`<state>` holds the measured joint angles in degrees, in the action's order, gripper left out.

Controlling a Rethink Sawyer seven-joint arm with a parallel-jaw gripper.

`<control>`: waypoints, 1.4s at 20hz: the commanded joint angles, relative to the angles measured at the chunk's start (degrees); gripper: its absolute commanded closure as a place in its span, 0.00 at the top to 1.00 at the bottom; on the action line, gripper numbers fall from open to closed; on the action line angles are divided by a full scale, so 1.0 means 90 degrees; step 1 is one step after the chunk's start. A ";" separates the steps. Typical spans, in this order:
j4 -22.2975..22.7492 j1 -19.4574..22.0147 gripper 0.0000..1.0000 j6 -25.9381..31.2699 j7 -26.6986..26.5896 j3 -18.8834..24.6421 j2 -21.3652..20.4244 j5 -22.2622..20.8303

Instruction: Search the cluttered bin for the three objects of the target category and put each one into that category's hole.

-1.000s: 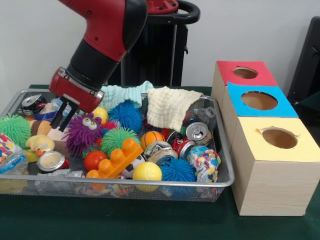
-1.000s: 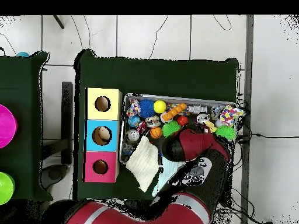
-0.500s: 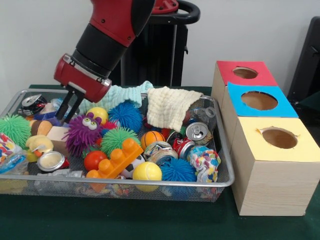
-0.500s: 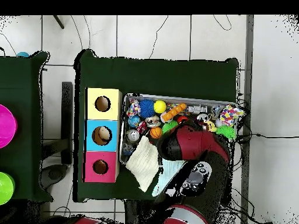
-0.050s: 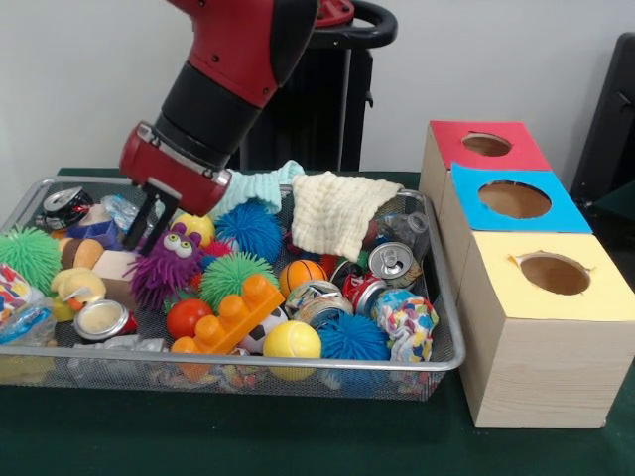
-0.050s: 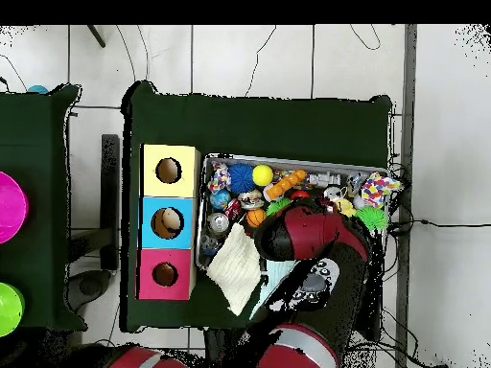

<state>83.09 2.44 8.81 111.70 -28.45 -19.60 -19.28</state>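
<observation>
Table (image 5: 298, 436): covered in dark green cloth, carrying the bin and the box.
Arm (image 5: 223, 69): red and black, slanting down from the top of the front view to the bin's far left part; in the overhead view (image 6: 307, 240) it hides the bin's middle.
Bin (image 5: 446, 297): wire mesh tray, full of clutter, just beside the box.
Box (image 5: 516, 337): wooden, three holes in a row on top; red (image 5: 486, 145) farthest from the front camera, blue (image 5: 514, 199) in the middle, yellow (image 5: 555, 274) nearest.
Cloths: a cream one (image 5: 337, 213) draped over the bin's far rim, a pale teal one (image 5: 253, 186) beside it to the left.
Gripper (image 5: 154, 223): dark fingers pointing down, their tips just over the purple toy's top left; they look slightly apart with nothing between them, but I cannot tell for sure.
Purple toy (image 5: 169, 263): spiky, googly-eyed, left of the bin's centre.
Spiky balls: green at the left edge (image 5: 30, 256), green (image 5: 233, 273) beside the purple toy, blue (image 5: 250, 228) behind it, blue (image 5: 352, 337) near the front rim.
Orange brick (image 5: 233, 312): tilted, lying in front of the green ball.
Cans: one upright (image 5: 390, 262) under the cream cloth, one on its side (image 5: 104, 319) at front left, crushed ones (image 5: 322, 297) in the middle.
Smooth balls: yellow (image 5: 292, 342) at the front rim, orange (image 5: 301, 273) mid-bin, red (image 5: 186, 317) by the brick.
Target things: which category is wanted cannot be told from the views; all the clutter lies in the bin.
</observation>
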 commanded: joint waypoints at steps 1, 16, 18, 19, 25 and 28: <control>-0.0202 0.0028 0.00 -0.0050 0.0739 0.0510 0.0872 0.0071; 0.0129 0.0186 0.00 0.0283 0.0547 0.0836 0.0238 0.0172; 0.0102 0.0168 0.00 0.0389 0.0562 0.0833 0.0180 0.0228; 0.0119 0.0194 0.00 0.0432 0.0513 0.0863 0.0116 0.0214; 0.0192 0.0301 0.00 0.0862 0.0280 0.0983 -0.0178 0.0212; 0.0085 0.0206 0.00 0.1197 0.0200 0.0883 -0.0094 0.0191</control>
<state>83.54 3.30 9.97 111.70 -27.86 -20.32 -19.28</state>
